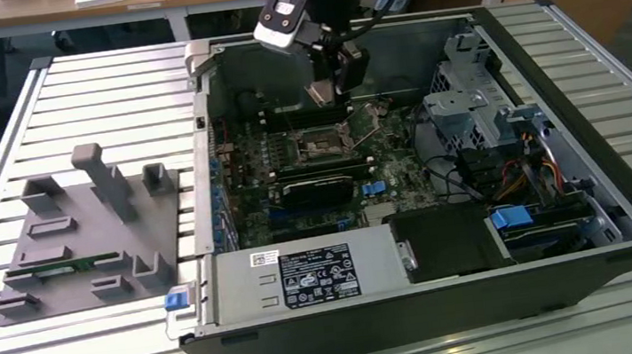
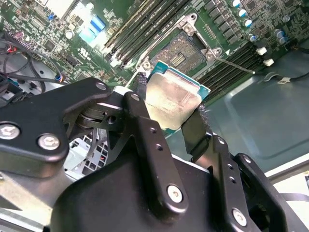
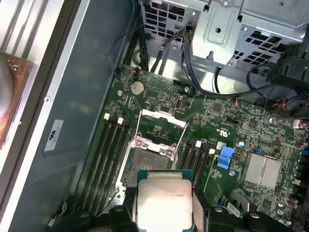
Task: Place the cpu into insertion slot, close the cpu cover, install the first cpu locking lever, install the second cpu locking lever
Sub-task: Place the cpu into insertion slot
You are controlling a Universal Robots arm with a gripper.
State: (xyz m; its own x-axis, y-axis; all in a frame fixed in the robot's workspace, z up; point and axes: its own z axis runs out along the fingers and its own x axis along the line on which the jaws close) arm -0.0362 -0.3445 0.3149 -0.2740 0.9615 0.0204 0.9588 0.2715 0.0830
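My gripper (image 1: 328, 95) hangs inside the open computer case, shut on the cpu (image 2: 173, 99), a flat square chip with a silvery top pinched by its edges between the two black fingers (image 2: 142, 99). The cpu (image 3: 164, 198) hovers a little above the motherboard, offset to one side of the insertion slot (image 3: 147, 162). That slot (image 2: 181, 53) lies bare, its dark centre showing; in the exterior view it (image 1: 322, 147) sits below the gripper. The cpu cover (image 3: 161, 124) stands flipped open at the slot's right edge in the exterior view. A thin locking lever (image 2: 236, 65) sticks out unlatched beside the slot.
Memory slots (image 3: 108, 154) flank the socket on both sides. A metal drive cage (image 1: 469, 106) with loose cables stands at the exterior view's right, and the power supply (image 1: 303, 277) at the case front. A grey fixture plate (image 1: 84, 230) lies on the slatted table on the exterior view's left.
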